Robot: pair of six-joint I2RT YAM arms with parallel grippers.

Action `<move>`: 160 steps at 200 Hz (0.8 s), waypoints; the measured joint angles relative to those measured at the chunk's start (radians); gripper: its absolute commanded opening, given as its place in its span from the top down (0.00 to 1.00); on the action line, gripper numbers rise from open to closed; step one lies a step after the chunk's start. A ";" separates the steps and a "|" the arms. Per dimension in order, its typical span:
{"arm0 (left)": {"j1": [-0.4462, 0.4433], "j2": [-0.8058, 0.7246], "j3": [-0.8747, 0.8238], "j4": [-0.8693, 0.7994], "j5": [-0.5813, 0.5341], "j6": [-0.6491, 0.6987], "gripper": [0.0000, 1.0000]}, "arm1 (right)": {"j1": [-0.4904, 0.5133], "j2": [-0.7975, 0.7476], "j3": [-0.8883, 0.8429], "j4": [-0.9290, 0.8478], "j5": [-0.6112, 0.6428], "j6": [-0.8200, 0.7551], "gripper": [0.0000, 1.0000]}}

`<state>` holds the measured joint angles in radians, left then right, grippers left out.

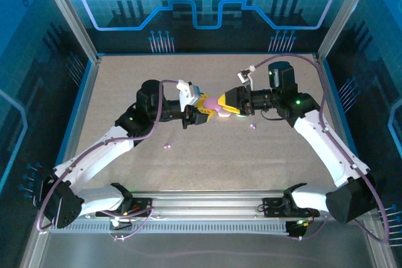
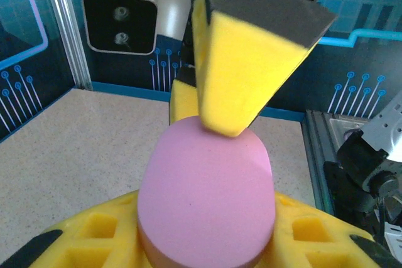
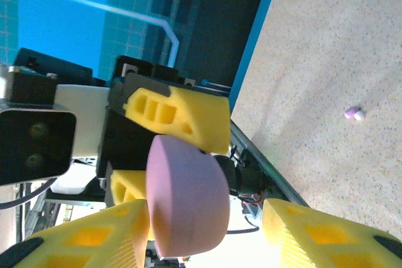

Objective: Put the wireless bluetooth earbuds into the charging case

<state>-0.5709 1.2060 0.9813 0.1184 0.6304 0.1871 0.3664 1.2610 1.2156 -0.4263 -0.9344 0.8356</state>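
A pink pebble-shaped charging case [image 1: 210, 100] hangs above the middle of the table between both grippers. My left gripper [image 1: 202, 111] is shut on it, and its yellow fingers [image 2: 94, 233] clamp the case [image 2: 207, 192] from both sides. My right gripper [image 3: 207, 230] is open around the same case [image 3: 185, 199]: one finger [image 3: 94, 236] lies against it, while the other [image 3: 326, 230] stands clear with a gap. A tiny purple earbud [image 1: 166, 146] lies on the table in front of the left arm. Another earbud [image 1: 253, 127] lies near the right arm and appears purple and white [image 3: 353, 113].
The beige speckled table [image 1: 188, 167] is fenced by blue walls [image 1: 85, 92] and metal posts. A rail [image 1: 207, 208] with both arm bases runs along the near edge. The two forearms angle inward toward the centre.
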 measured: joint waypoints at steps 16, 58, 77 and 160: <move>-0.002 0.000 0.000 -0.019 0.000 0.002 0.78 | 0.008 0.016 -0.010 0.011 -0.024 0.005 0.52; -0.002 0.000 0.000 -0.032 0.006 0.002 0.75 | 0.011 0.018 -0.063 0.143 -0.093 0.087 0.76; 0.001 -0.001 -0.005 -0.023 0.002 -0.007 0.68 | 0.005 0.018 -0.085 0.196 -0.103 0.143 0.86; 0.005 0.015 -0.126 0.336 0.000 -0.194 0.44 | 0.004 0.002 -0.238 0.673 -0.108 0.509 0.91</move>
<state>-0.5659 1.2213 0.8551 0.4549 0.6304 -0.0071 0.3702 1.2625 0.9779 0.2462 -1.0420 1.3449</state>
